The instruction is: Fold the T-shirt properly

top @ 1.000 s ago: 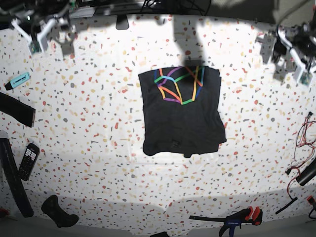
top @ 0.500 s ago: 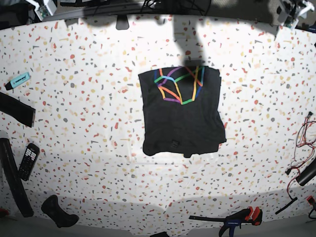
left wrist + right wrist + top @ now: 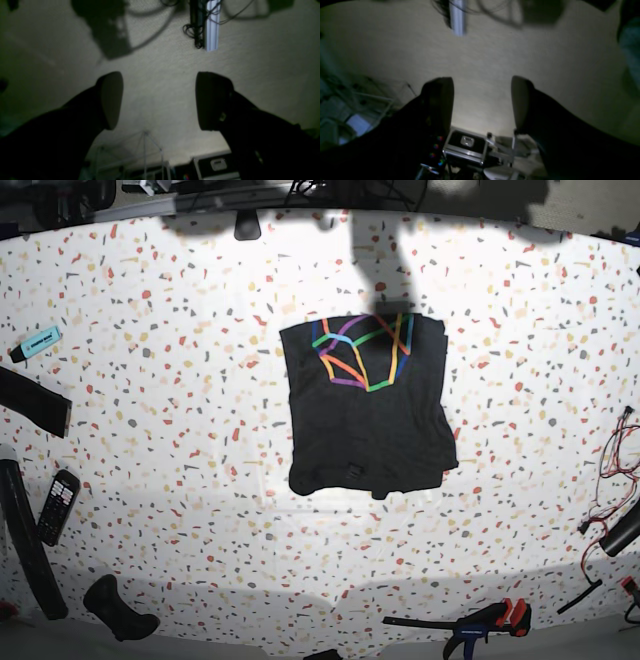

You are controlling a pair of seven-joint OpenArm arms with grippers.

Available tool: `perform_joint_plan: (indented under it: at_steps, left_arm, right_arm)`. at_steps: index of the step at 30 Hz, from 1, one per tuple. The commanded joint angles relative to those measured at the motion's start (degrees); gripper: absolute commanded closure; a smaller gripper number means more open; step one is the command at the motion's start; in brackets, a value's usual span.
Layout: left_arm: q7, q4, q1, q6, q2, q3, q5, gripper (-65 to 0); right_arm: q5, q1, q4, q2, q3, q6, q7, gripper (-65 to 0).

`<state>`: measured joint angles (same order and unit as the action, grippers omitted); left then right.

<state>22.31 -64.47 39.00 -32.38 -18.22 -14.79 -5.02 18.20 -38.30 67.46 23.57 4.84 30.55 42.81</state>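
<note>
T-shirt (image 3: 368, 408) lies folded into a rectangle, left gripper (image 3: 160, 100) and right gripper (image 3: 481, 102) open, empty, aimed off-table; looks done, next just park.

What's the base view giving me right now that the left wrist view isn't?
Only the base view shows the T-shirt, folded into a rough rectangle with its rainbow print up, on the speckled table, plus the remote control at the left side and the clamp at the near edge. Only the left wrist view shows the left gripper, jaws apart and empty, facing the pale floor and a hanging cable bundle. They share nothing identifiable.
</note>
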Motion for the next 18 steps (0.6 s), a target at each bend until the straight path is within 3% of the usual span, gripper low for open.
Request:
perform_joint_plan:
  at_steps: [1,5,10,12,15,18]
  left_arm:
    - [-2.0,4.1,-1.9,-0.2,-0.7,1.0,0.7,-42.7]
    - [-10.6,23.5,-13.1,1.0,-0.7,5.7,4.0,-42.7]
    - [-12.0,35.6,-21.2,2.3,-0.7,6.6,4.0,-42.7]
    - [-11.7,36.4,-22.0,5.5,-0.5,6.6,4.0,-42.7]
    - [-11.3,36.3,-22.0,9.2,0.2,6.6,4.0,-42.7]
    - [-11.0,36.3,-21.9,9.3,1.0,6.6,5.0,-42.7]
  right_arm:
    - [0.8,1.9,-3.5,0.5,-1.5,0.3,-3.5,-35.3]
    - [2.4,10.3,-20.3,0.5,-9.2,1.2,-21.3,-35.3]
    - [0.1,18.4,-37.1,0.3,-18.1,0.9,-35.8,-35.3]
    - [-0.4,20.8,-41.7,0.0,-20.7,0.9,-39.6,-35.3]
    - [-0.2,22.6,-44.3,-0.3,-23.4,0.9,-41.2,-35.3]
    - [0.0,23.1,-44.2,-0.5,-24.7,0.9,-42.1,-35.3]
